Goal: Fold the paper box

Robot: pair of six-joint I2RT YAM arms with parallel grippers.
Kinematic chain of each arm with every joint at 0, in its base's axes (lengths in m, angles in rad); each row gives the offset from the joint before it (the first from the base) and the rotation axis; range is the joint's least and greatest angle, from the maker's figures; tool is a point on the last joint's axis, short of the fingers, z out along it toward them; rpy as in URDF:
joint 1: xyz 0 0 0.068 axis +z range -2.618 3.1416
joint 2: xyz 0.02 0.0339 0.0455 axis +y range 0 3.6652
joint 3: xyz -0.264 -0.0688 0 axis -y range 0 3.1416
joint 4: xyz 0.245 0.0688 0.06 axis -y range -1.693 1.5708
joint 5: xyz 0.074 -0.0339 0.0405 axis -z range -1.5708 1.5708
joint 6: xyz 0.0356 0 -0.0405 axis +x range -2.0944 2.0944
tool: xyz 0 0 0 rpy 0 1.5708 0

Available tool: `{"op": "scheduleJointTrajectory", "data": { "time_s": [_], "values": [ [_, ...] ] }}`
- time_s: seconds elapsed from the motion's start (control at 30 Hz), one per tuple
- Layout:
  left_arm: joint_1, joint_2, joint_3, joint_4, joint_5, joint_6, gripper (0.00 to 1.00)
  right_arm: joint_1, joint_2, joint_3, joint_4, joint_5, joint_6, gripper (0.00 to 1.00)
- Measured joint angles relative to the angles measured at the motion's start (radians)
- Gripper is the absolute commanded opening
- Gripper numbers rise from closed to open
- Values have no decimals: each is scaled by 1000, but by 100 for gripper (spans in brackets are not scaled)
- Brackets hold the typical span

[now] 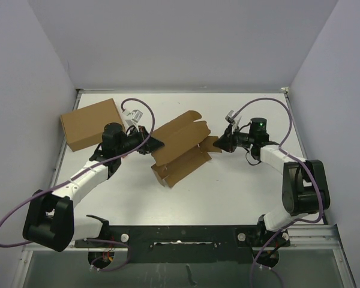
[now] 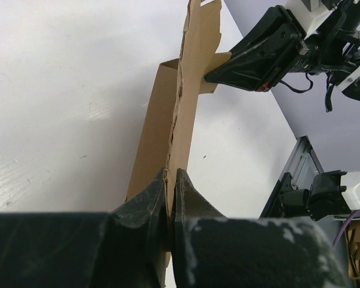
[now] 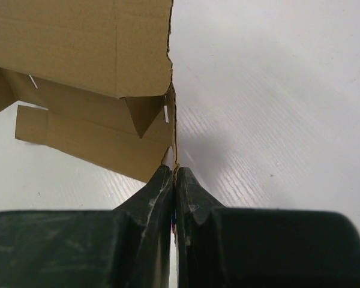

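Note:
The paper box point(image 1: 179, 148) is a brown die-cut cardboard sheet with flaps and slots, partly raised in the middle of the table. My left gripper point(image 1: 158, 144) is shut on its left edge; in the left wrist view the cardboard point(image 2: 186, 102) stands on edge between the closed fingers point(image 2: 145, 195). From the right, my right gripper point(image 1: 217, 145) is shut on a side flap; the right wrist view shows that thin flap edge point(image 3: 173, 129) pinched between the jaws, with the box panels point(image 3: 78, 42) spreading to the left. The right gripper point(image 2: 213, 76) also shows in the left wrist view, touching the far flap.
A larger plain brown cardboard box point(image 1: 91, 123) lies at the back left, behind the left arm. Grey walls enclose the white table point(image 1: 228, 186) on three sides. The metal rail point(image 1: 180, 234) with both arm bases runs along the near edge.

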Motion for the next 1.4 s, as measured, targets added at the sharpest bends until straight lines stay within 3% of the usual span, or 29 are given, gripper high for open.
{"op": "scheduleJointTrajectory", "data": {
  "time_s": [0.57, 0.9, 1.27, 1.4],
  "values": [
    [-8, 9, 0, -13, 64, 100, 0, -5, 45, 139, -447, -125, -397, 4],
    [-69, 9, 0, -45, 74, 180, 0, -26, 45, 145, -644, -130, -615, 21],
    [-101, 10, 0, -56, 71, 214, 0, -39, 45, 158, -696, -103, -633, 39],
    [-110, 13, 0, -79, 70, 225, 0, -43, 45, 193, -704, -85, -609, 40]
  ]
}}
